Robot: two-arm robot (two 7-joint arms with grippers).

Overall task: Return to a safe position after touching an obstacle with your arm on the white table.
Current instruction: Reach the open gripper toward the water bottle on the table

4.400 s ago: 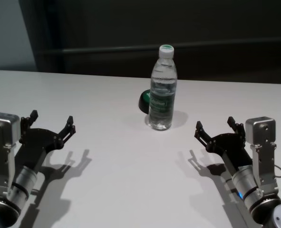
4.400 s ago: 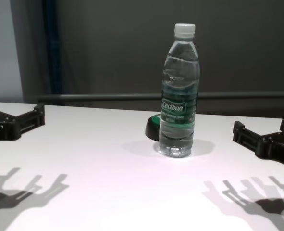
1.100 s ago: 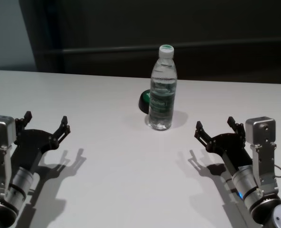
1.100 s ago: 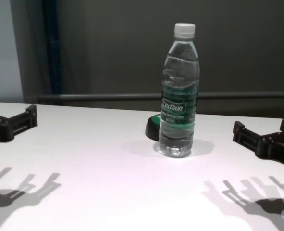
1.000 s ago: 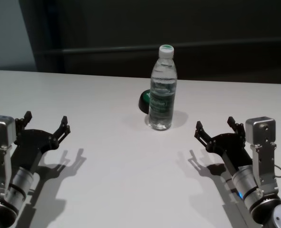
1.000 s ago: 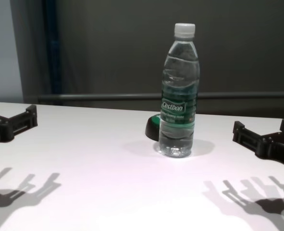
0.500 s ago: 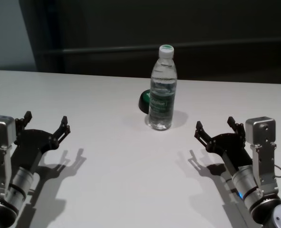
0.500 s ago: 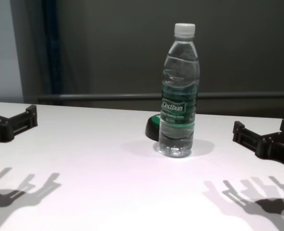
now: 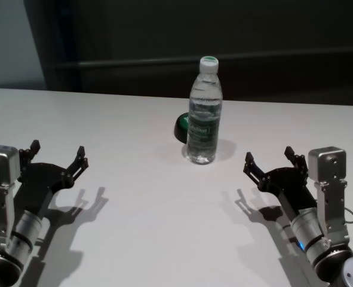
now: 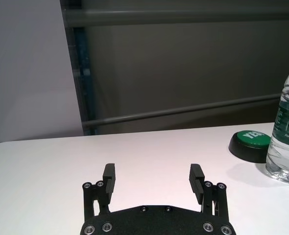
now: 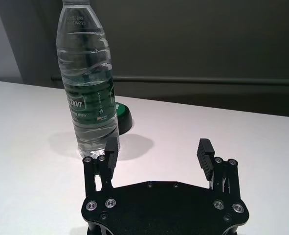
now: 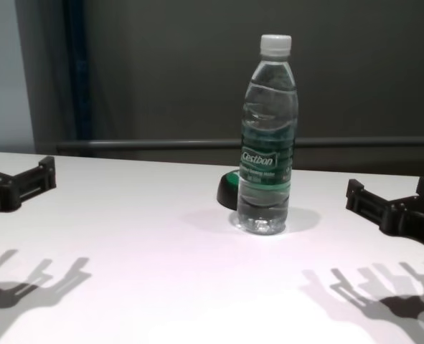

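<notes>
The left gripper [image 9: 54, 155] has drawn back toward the robot and out to the left over the white table [image 9: 140, 215], ending nearer the near-left corner and farther from the water bottle [image 9: 203, 111] than it was some seconds ago. Most of that retreat came early; over the last second it has barely shifted. In the chest view less of it shows at the left edge [image 12: 26, 185], and its shadow on the tabletop has slid left with it
</notes>
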